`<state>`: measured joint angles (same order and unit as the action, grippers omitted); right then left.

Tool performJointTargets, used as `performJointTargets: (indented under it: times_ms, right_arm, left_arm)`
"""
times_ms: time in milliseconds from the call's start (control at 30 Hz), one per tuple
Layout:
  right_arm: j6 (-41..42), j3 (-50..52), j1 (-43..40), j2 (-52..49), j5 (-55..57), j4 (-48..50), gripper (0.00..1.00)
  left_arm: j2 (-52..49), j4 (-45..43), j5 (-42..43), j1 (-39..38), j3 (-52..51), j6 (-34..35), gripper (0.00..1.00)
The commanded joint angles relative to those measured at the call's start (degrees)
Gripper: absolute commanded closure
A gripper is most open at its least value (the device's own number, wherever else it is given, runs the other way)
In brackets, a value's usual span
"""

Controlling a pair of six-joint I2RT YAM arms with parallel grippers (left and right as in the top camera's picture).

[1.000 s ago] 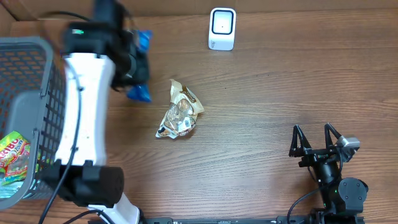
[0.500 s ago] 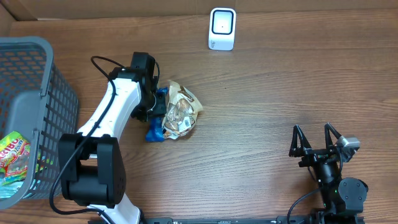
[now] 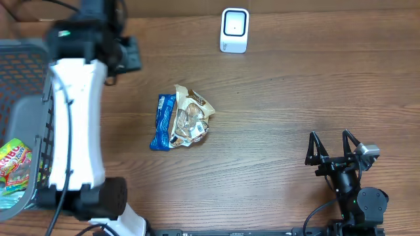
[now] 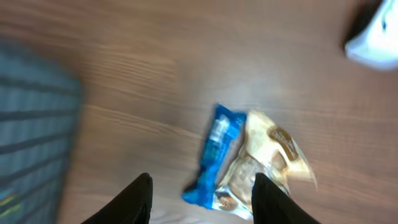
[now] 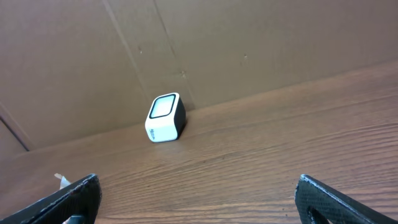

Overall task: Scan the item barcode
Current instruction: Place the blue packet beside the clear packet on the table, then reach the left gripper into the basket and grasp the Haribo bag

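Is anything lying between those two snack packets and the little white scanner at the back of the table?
Nothing visible does. In the overhead view only bare table lies between the scanner and the packets. The blue bar and the tan packet lie touching, side by side.
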<state>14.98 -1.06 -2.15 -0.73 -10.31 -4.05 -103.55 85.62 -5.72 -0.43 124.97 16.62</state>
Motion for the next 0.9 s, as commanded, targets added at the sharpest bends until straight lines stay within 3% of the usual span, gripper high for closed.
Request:
performJointTargets:
  times_ms: [0,267,333,433,500,567,600,800,867]
  right_arm:
    - [-0.04,0.57,0.33,0.57,-0.28,0.33,0.0]
    - [-0.02,0.57,0.33,0.57,-0.31,0.31,0.0]
    - [-0.02,0.57,0.33,0.57,-0.31,0.31,0.0]
    - [-0.02,0.57,0.33,0.57,-0.31,0.31,0.0]
    - [-0.02,0.57,0.33,0.57,-0.31,0.31,0.0]
    - [-0.02,0.57,0.33,0.57,-0.33,0.28,0.0]
    - [-0.02,0.57,0.33,0.57,-0.31,0.28,0.0]
    - [-0.02,0.57,0.33,0.57,-0.28,0.31,0.0]
    - [-0.02,0.57,0.33,0.57,-0.28,0.31,0.0]
  left_arm:
    - [5.18,4.13,-9.57,6.27,5.05,8.41,0.57]
    - [9.27,9.51,-10.88,30.29,4.39,17.11,0.55]
    - [8.63,7.28,-8.26,36.48,3.87,17.0,0.48]
    - [6.97,2.12,-4.22,42.56,2.08,14.67,0.47]
    - [5.2,-0.68,-3.82,45.2,0.61,13.66,0.37]
    - [2.99,-1.86,-3.89,46.99,-0.44,12.61,0.05]
    - [1.44,-2.1,-3.98,47.84,-0.81,11.47,0.0]
    - [-8.7,0.31,-4.11,50.8,-1.18,6.38,0.0]
    - [-12.0,1.27,-4.59,51.19,-1.18,3.98,0.04]
